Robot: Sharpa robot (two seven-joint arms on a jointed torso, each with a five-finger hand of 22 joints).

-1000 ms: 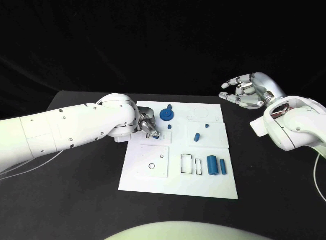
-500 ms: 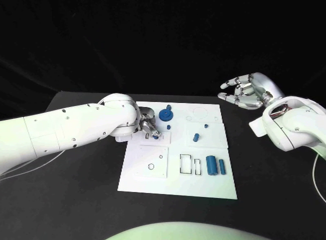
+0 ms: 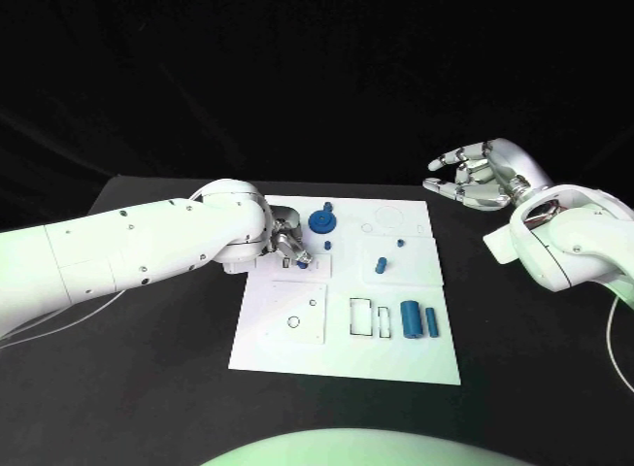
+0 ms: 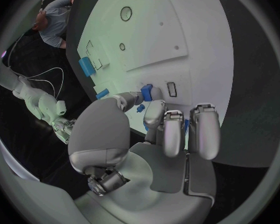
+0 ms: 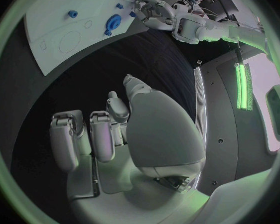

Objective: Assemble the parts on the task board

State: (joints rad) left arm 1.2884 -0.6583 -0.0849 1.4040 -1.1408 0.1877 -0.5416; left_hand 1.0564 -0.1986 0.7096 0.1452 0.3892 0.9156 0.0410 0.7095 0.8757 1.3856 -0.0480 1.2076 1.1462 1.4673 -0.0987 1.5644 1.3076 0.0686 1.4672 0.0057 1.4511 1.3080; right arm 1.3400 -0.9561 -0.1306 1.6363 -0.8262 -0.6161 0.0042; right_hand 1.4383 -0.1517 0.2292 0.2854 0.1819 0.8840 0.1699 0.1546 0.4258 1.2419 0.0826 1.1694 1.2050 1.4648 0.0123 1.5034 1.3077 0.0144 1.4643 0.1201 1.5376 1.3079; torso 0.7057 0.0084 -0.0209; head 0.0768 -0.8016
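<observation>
On the flat white task board [image 3: 348,345], near its left edge, the silver left hand [image 3: 290,245] pinches a small blue part [image 4: 146,91] between thumb and finger. Two smooth blue cylinders [image 3: 420,320] lie rightward. Off-board, the right hand [image 3: 478,177] hovers, fingers apart, holding nothing.

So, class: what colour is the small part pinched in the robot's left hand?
Blue. The small part shows best in the left wrist view, pinched by the left hand.
</observation>
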